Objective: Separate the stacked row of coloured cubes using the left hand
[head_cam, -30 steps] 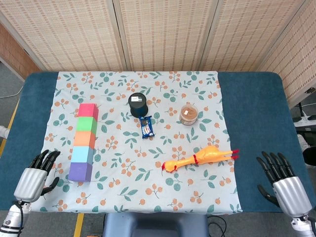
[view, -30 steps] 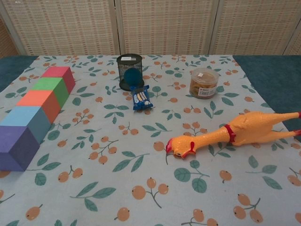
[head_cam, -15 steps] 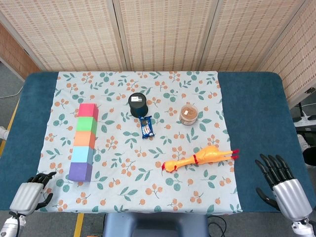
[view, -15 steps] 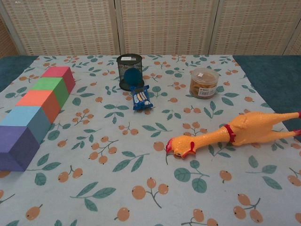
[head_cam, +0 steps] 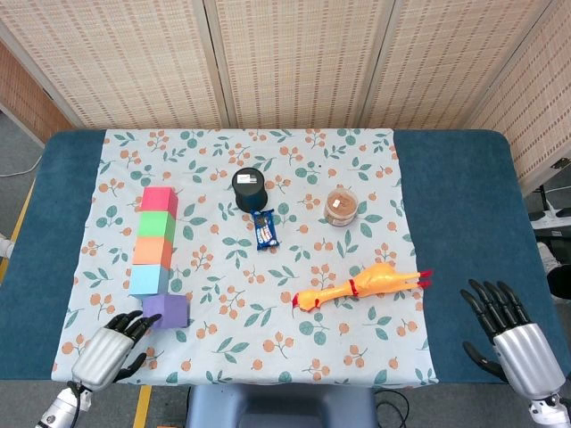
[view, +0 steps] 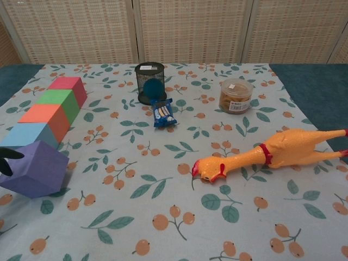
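A row of cubes lies at the left of the floral cloth: red, green, orange and light blue stay aligned and touching. The purple cube sits at the near end, turned askew and shifted right out of line. In the chest view the purple cube still lies close against the light blue cube. My left hand lies just front-left of the purple cube, its fingers stretched out and touching that cube's left side. My right hand rests with fingers spread over the front right corner, holding nothing.
A black mesh cup, a blue snack packet and a lidded plastic jar stand mid-table. A yellow rubber chicken lies to the right of centre. The blue table cover borders the cloth on both sides.
My left hand has swung right from the front left corner to the purple cube. The purple cube has slid right and rotated out of the row. The right hand has barely moved.
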{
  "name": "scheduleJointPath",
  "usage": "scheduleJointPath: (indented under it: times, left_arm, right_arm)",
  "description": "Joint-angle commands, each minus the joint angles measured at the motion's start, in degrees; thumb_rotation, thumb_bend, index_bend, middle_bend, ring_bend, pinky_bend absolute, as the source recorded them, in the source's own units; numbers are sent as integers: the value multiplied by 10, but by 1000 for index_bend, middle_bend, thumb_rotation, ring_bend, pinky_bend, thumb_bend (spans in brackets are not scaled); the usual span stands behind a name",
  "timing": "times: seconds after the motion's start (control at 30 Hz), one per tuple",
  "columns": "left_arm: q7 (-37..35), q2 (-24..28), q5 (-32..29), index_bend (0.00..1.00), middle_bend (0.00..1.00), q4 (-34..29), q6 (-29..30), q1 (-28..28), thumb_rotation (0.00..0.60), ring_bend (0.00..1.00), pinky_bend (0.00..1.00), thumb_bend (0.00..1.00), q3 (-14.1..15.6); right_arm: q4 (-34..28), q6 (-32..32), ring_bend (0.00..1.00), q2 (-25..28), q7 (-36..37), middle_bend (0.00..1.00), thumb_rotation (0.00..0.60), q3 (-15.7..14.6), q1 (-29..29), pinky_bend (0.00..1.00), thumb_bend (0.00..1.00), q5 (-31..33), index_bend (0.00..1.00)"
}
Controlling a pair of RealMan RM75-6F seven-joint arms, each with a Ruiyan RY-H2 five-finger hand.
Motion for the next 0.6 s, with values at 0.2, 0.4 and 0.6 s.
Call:
scheduleJointPath:
  times: [0.2,0.4,0.6]
  left_arm:
    - [39,5,99,94,252,-48,48,-2,600,168,257,405,25]
    - [13,-16,103,0,10,-28,45,-19,600,1,161,379,6]
    - [21,-13,37,0,0,-25,-60,-64,600,0,48,370,-19]
  right_arm:
    - [-6,-10,0,4,2,0,600,-2,2,0,186,5,0]
    - [-9,-11,0,8,4,0,600,-4,1,0,186,4,0]
    - [-12,-22,0,10,5,0,600,-8,4,0,186,4,0]
